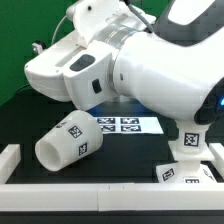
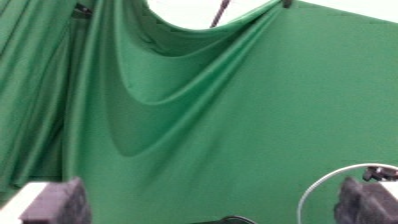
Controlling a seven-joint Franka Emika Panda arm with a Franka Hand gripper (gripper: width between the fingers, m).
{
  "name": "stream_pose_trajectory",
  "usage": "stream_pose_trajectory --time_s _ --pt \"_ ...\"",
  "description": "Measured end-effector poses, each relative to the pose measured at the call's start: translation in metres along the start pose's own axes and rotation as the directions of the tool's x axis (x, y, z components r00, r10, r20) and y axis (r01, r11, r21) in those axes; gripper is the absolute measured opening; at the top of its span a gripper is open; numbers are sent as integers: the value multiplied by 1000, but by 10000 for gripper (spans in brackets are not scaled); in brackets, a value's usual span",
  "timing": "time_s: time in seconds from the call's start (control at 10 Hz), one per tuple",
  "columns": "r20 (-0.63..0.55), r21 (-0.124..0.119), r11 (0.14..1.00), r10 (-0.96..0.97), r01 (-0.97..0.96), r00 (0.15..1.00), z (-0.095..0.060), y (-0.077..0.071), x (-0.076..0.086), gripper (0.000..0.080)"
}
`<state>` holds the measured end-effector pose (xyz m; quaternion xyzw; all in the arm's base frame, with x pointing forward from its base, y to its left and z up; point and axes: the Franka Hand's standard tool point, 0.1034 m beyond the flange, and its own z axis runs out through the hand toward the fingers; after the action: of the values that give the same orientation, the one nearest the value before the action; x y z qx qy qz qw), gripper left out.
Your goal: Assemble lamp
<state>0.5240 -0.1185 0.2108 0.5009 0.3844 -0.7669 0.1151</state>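
The white lamp shade (image 1: pixel 65 141) lies on its side on the black table at the exterior view's left, tags facing up. At the right stands the flared lamp base (image 1: pixel 190 142), with its white tagged foot at the bottom. The robot arm hides the top of the base. I cannot make out the bulb. In the wrist view my gripper (image 2: pixel 214 208) points at a green curtain. Its two dark fingertips (image 2: pixel 54 205) sit far apart at the frame's corners with nothing between them. None of the lamp parts show in that view.
The marker board (image 1: pixel 121 124) lies flat behind the shade. The big white robot arm (image 1: pixel 140 60) fills the upper part of the exterior view. A white rail (image 1: pixel 100 190) runs along the table's front edge. A green curtain (image 2: pixel 196 90) hangs behind.
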Motion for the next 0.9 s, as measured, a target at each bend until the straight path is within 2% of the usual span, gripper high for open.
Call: stream_pose_trajectory --time_s 0.3,0.4,0.7,0.9 --pt "15 13 1000 16 -16 1000 1 -4 -7 699" --pt "36 29 999 34 -35 999 -3 -14 -15 699" --pt "58 28 997 73 -75 996 -7 -32 -42 699" --pt "53 50 994 95 -97 994 5 -34 -65 699"
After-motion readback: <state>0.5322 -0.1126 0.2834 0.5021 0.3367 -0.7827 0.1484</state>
